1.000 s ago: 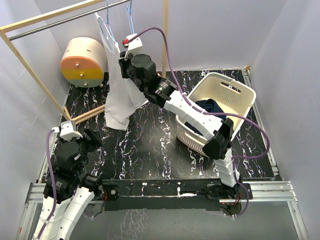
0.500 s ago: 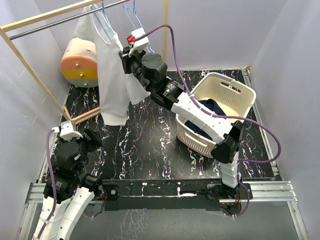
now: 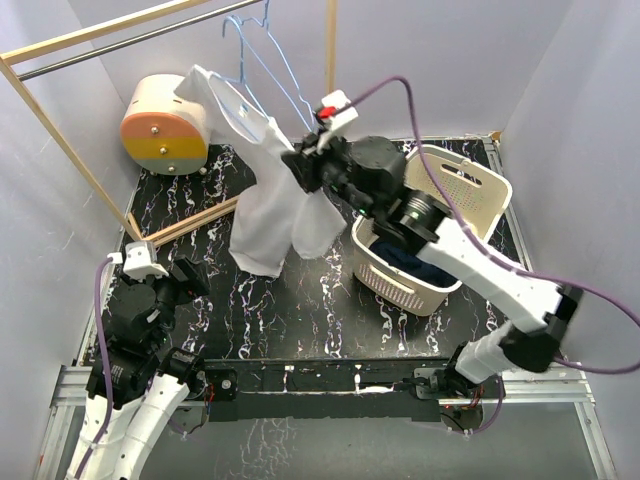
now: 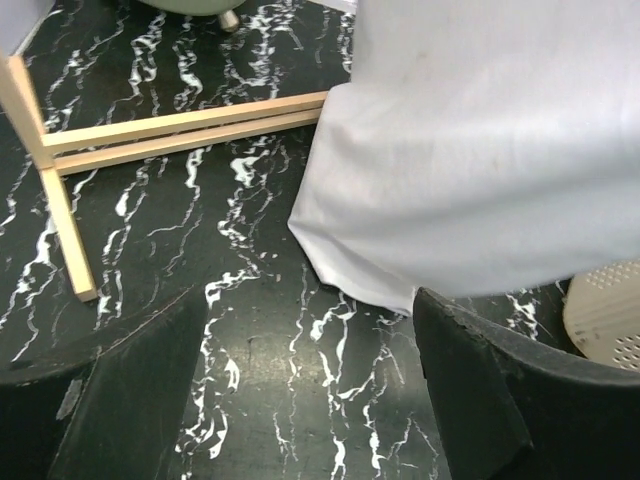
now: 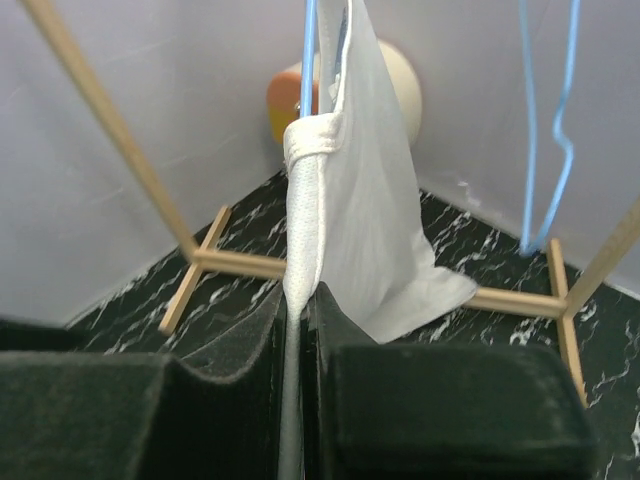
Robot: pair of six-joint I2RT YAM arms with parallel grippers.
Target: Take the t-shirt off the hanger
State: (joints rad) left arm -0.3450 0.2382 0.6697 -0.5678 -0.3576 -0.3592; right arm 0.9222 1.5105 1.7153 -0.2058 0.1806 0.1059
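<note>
The white t-shirt (image 3: 262, 185) hangs from my right gripper, its hanger off the rack. My right gripper (image 3: 299, 166) is shut on a bunched edge of it. In the right wrist view the cloth (image 5: 370, 200) runs down between the closed fingers (image 5: 300, 300), and a blue hanger (image 5: 308, 50) wire meets the top of the cloth. One bare blue wire hanger dangles from the metal rail (image 3: 100, 45). My left gripper (image 3: 165, 290) is low at the near left, open and holding nothing. Its view shows the shirt's hem (image 4: 480, 180) above the fingers (image 4: 500, 400).
A cream laundry basket (image 3: 462, 178) holding dark clothes stands to the right, under my right arm. A round cream, orange and yellow drum (image 3: 165, 125) sits at the back left. The wooden rack's foot (image 3: 185, 228) lies on the black marbled table. The bare blue hanger (image 5: 548, 150) hangs apart.
My right arm swung right and toward the basket, dragging the t-shirt sideways along with it. The left gripper's fingers have spread a little wider.
</note>
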